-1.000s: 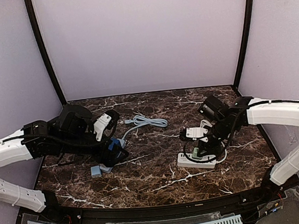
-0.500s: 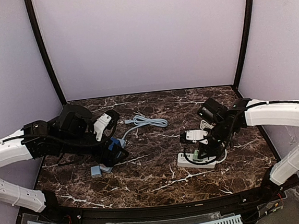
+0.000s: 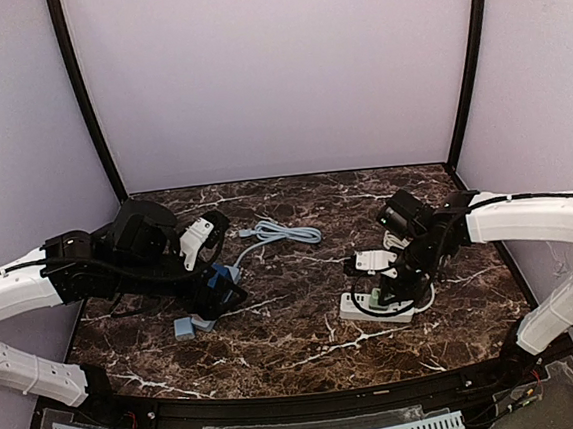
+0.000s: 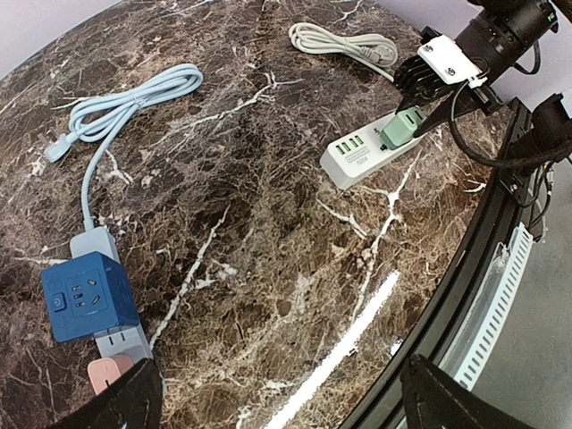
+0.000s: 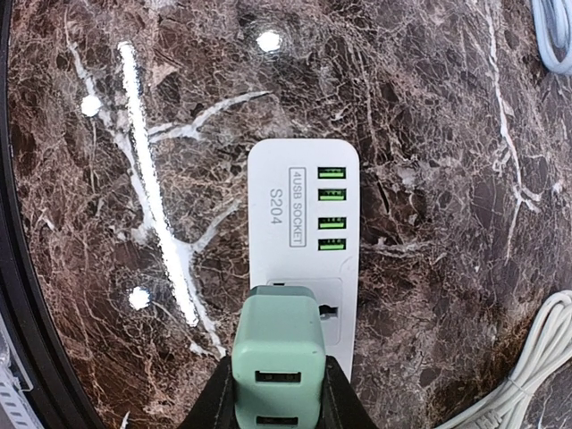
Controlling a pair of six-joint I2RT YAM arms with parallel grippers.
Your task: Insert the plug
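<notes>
The left arm and right arm wear smooth, rounded white shells out by the side edges of the marble table. Nearer the table's middle they turn to bulky black joint housings. Thin black cables run along the white shells. Each wrist carries a small white plate with dark screw heads. The left gripper has matte black, wedge-shaped fingers, and the right gripper has black fingers too.
</notes>
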